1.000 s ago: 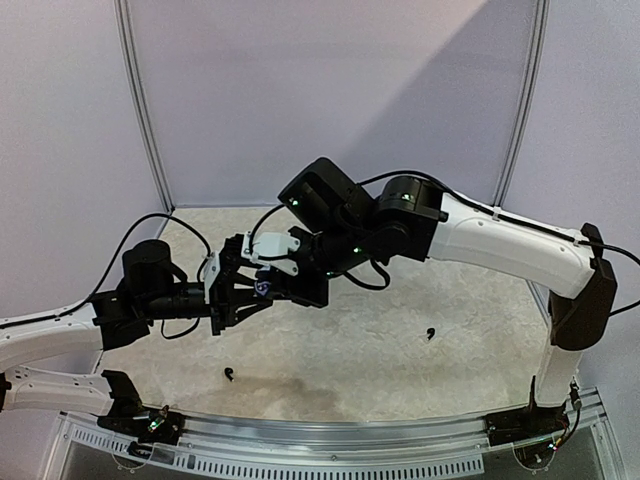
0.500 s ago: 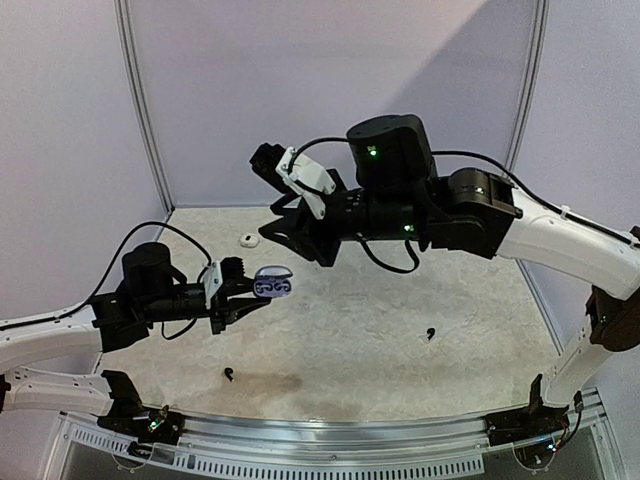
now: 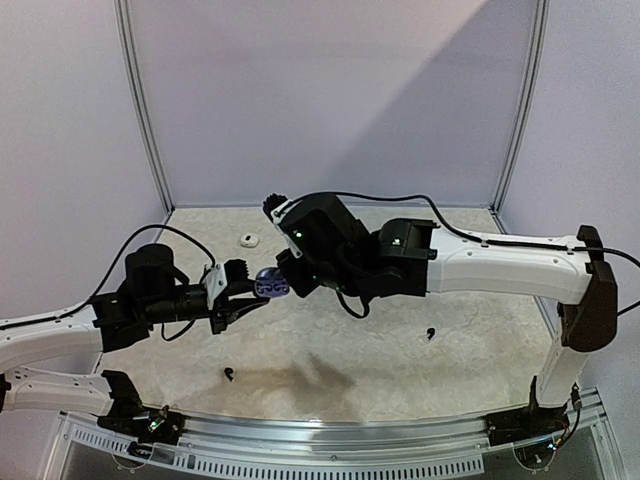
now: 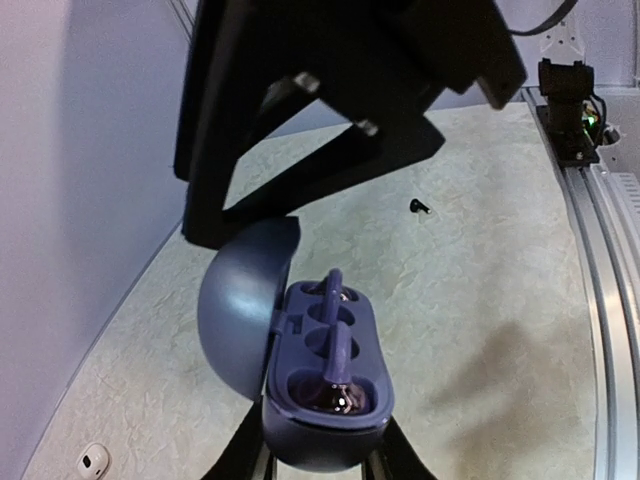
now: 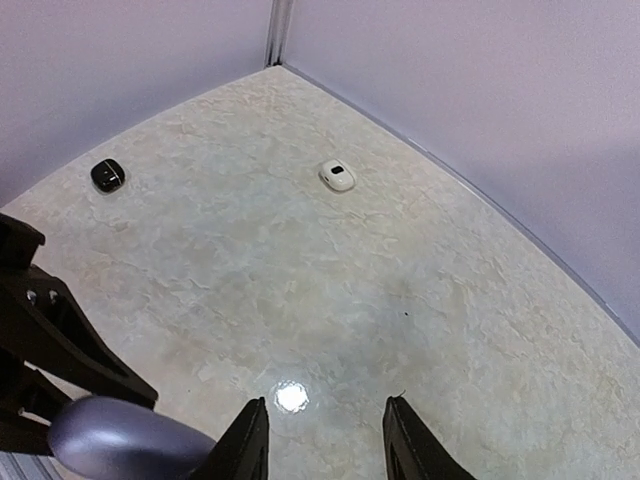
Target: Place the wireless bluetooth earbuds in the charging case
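Well, start with the pale marbled table (image 3: 400,360), which fills your working area between the lilac walls (image 3: 300,100). Your right arm (image 3: 500,262) reaches in across it from the right, and your left arm (image 3: 50,345) comes in low from the left. The two meet left of centre, above the surface.

Your right gripper (image 5: 325,402) has its fingers (image 5: 250,440) parted, with only bare table showing in the gap. It hangs just above and behind the open case. In your left wrist view its dark fingers loom over the lid, and you cannot tell whether they touch it.

Your left gripper (image 4: 322,455) is clamped on the charging case (image 4: 325,395), one finger on each side of its lower body, holding it off the table. The case is dusky blue-purple and open, with its domed lid (image 4: 240,310) swung to the left. Any marking on it is too blurred to read.

Inside, one earbud (image 4: 338,350) lies in the near well with its stem along the middle. A second earbud (image 4: 335,285) seems to sit in the far well.

A black earbud (image 3: 229,375) lies loose near the front left, and another black earbud (image 3: 430,333) lies right of centre, well apart from it. Toward the back left rest a white pebble-shaped piece (image 5: 337,175) and a black pebble-shaped piece (image 5: 108,175). The white one bears a dark spot too small to read.
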Robot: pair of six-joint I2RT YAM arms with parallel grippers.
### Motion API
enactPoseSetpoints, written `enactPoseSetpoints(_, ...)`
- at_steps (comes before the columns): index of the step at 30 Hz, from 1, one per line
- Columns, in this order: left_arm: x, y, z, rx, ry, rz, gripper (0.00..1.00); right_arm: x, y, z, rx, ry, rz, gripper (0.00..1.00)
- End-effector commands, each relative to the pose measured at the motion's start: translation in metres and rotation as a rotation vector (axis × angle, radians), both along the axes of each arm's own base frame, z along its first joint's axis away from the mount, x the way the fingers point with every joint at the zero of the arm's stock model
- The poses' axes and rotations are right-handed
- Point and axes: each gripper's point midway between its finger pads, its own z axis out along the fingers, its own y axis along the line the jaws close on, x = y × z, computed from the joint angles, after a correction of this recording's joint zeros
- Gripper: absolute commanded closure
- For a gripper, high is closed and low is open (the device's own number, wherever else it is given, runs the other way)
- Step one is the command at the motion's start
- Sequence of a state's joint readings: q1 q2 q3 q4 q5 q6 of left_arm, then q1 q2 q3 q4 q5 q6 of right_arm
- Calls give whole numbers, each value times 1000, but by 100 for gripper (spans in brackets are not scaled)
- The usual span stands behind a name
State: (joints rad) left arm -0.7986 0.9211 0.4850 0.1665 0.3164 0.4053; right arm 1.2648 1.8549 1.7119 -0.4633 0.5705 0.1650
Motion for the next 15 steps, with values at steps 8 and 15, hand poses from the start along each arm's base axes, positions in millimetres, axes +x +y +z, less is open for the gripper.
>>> enactPoseSetpoints(8,-12,-20,12,28,-136,-143,100,-10,-13,37,73,-72,75,57)
enactPoseSetpoints(15,3,-20,18,113,-294,-114,100,-7,9,33,99,-8,208,57)
